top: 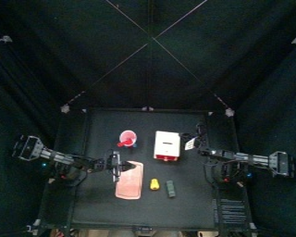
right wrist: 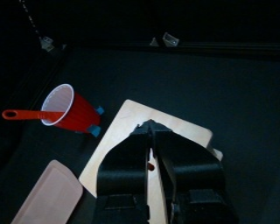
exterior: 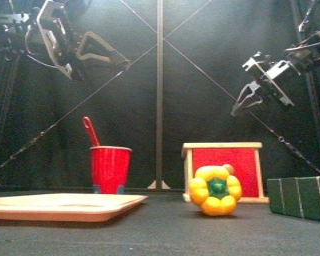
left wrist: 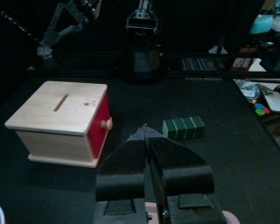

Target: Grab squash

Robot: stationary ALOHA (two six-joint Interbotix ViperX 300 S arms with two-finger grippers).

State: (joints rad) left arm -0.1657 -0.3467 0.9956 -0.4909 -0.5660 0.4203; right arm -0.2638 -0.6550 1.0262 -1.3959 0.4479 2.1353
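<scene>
Top view: the yellow squash (top: 152, 185) lies near the table's (top: 101, 130) front edge, between the pink board (top: 129, 179) and a dark block (top: 170, 188); the red cup (top: 127, 140) holds a spoon.

Front view: the squash (exterior: 216, 191) stands before a wooden box (exterior: 223, 170); both arms hang high.

Left wrist view: the left gripper (left wrist: 152, 156) appears narrow, empty.

Right wrist view: the right gripper (right wrist: 150, 144) looks nearly closed, empty.

Dim all round, black curtains swallowing light. Lit from above (soft shadows only). Slightly blurred throughout.
</scene>
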